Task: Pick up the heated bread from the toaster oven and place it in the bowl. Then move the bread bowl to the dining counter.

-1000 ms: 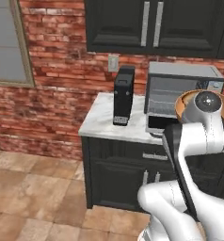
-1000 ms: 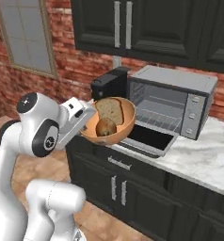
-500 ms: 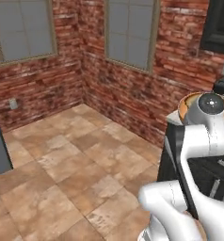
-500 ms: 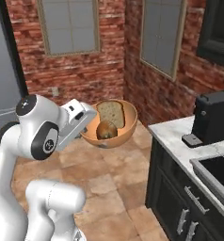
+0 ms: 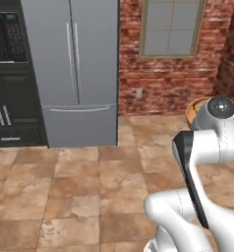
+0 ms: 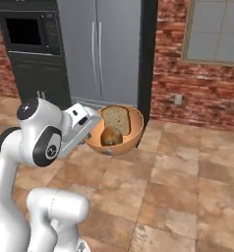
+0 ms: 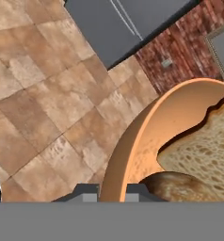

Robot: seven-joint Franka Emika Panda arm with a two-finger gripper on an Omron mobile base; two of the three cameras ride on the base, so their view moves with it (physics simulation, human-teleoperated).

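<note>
Over on the left there's a black wall oven (image 6: 28, 32) built into dark cabinets, then a big grey fridge (image 5: 72, 69) next to it. In front of that, the robot's hand (image 7: 110, 190) is clamped on the rim of the bowl (image 6: 114, 132), one finger inside and one outside, holding it up in the air above the tile floor (image 5: 65, 192). Inside the bowl sits the bread (image 6: 110, 136), a little golden-brown roll, with a slice of bread (image 6: 117, 118) leaning up just behind it, touching it. Further right it's brick wall (image 6: 170, 59) with a wall outlet (image 6: 178, 100) low down and a window (image 6: 217, 29) above.
</note>
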